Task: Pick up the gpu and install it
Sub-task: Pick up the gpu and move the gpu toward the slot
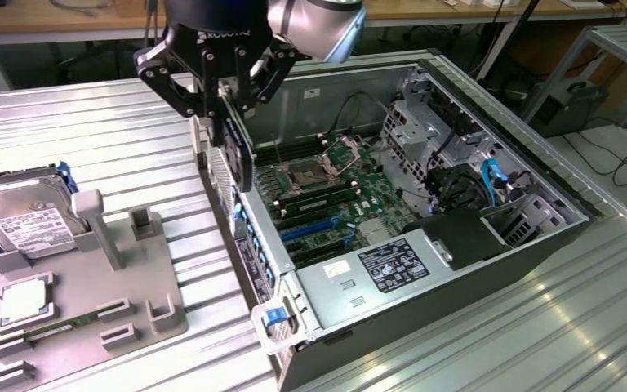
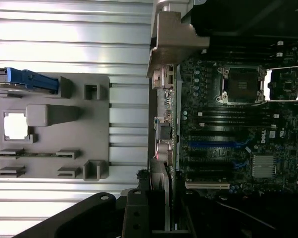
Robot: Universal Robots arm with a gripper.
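My gripper [image 1: 224, 102] hangs above the left wall of the open computer case [image 1: 401, 314], shut on the gpu [image 1: 235, 159]. The gpu is a thin dark card seen edge-on, hanging straight down from the fingers. Its lower end is level with the case's rim, just above the motherboard [image 1: 325, 196]. In the wrist view the gpu [image 2: 161, 178] runs out from the gripper [image 2: 156, 210] along the case's edge, beside the motherboard [image 2: 228, 144] with its blue expansion slots [image 2: 213, 145].
A grey parts fixture [image 1: 85, 327] lies on the ribbed metal table at the exterior view's left. It holds a silver hard drive [image 1: 25, 220] and a square processor [image 1: 25, 298]. Drive cages and cables [image 1: 477, 180] crowd the case's far side.
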